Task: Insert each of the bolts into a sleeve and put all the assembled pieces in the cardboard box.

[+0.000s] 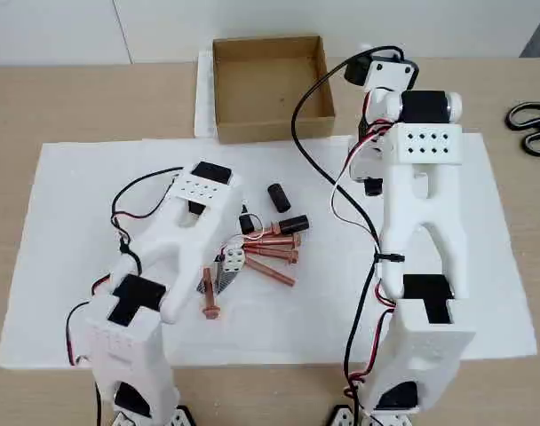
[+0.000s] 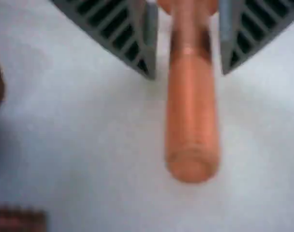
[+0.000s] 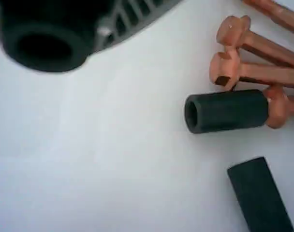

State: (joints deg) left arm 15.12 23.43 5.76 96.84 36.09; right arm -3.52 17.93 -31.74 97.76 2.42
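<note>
In the left wrist view my left gripper (image 2: 185, 72) is open around the head end of a copper bolt (image 2: 190, 125), and the shaft sticks out over the white paper. From above, this gripper (image 1: 224, 271) stands at the edge of the bolt pile (image 1: 274, 244). My right gripper (image 1: 373, 186) is shut on a black sleeve (image 3: 40, 41), right of the pile. A sleeve with a bolt in it (image 3: 227, 111) lies on the paper (image 1: 292, 224). A loose sleeve (image 3: 260, 193) lies close by (image 1: 279, 197). The cardboard box (image 1: 268, 44) stands at the back.
One bolt (image 1: 210, 297) lies apart beside the left arm. A white sheet (image 1: 75, 222) covers the middle of the wooden table. Scissors (image 1: 532, 124) lie at the far right. Cables hang between the box and the right arm.
</note>
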